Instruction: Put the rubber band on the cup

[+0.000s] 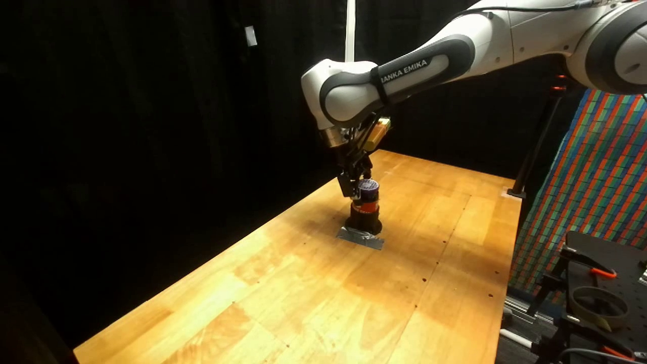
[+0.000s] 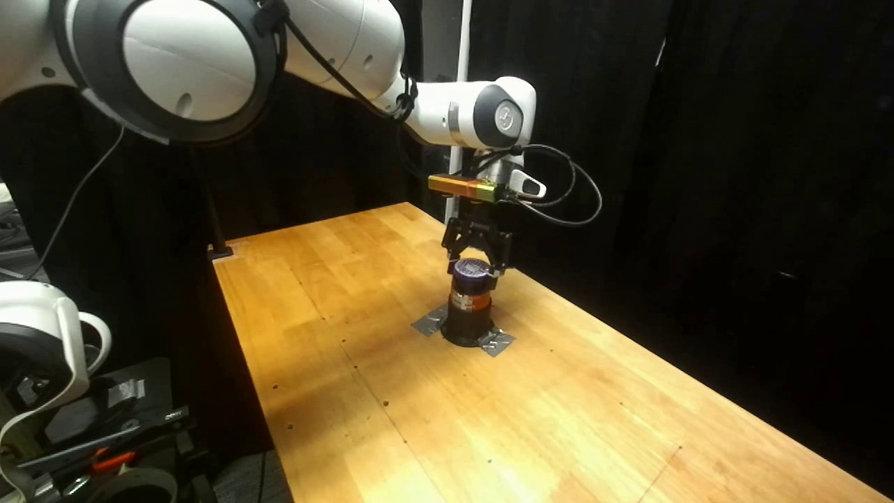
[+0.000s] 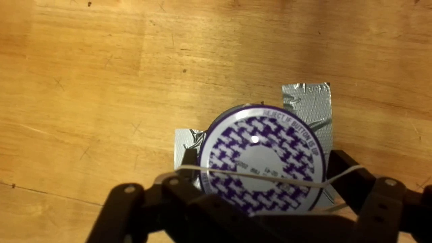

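Note:
The cup is an upright cylinder with an orange-red body and a dark purple top. From above, the wrist view shows its white-and-purple patterned lid. Its lower part sits in a black base. My gripper points down over the cup. In the wrist view, the gripper has its fingers spread on either side of the lid; contact with it cannot be told. A thin pale rubber band is stretched between the fingers and crosses above the lid. Its rear strand is mostly hidden by the gripper.
Silver tape holds the black base to the wooden table. A black cart with tools stands beside the table. Black curtains hang behind the far long edge.

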You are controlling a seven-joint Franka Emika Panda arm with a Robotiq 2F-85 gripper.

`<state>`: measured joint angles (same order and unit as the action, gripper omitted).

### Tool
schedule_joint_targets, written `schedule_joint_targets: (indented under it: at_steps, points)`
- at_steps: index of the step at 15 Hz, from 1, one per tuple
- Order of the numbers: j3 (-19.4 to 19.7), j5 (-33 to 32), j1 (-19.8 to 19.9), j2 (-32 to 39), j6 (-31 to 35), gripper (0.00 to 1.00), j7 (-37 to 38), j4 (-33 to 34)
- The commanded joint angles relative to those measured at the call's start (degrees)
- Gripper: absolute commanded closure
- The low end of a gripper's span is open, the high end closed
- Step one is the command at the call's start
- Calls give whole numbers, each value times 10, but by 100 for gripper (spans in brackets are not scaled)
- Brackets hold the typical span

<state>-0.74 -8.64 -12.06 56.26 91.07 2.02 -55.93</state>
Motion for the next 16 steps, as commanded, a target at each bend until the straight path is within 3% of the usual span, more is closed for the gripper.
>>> schedule_joint_targets:
  at_steps: [1, 4, 16]
  points:
    - [-5, 1, 0, -31, 24, 0, -5, -44]
    - [-11, 5, 5, -92, 91, 0, -5, -146]
    - [-18, 12, 20, -263, 303, 0, 17, -449]
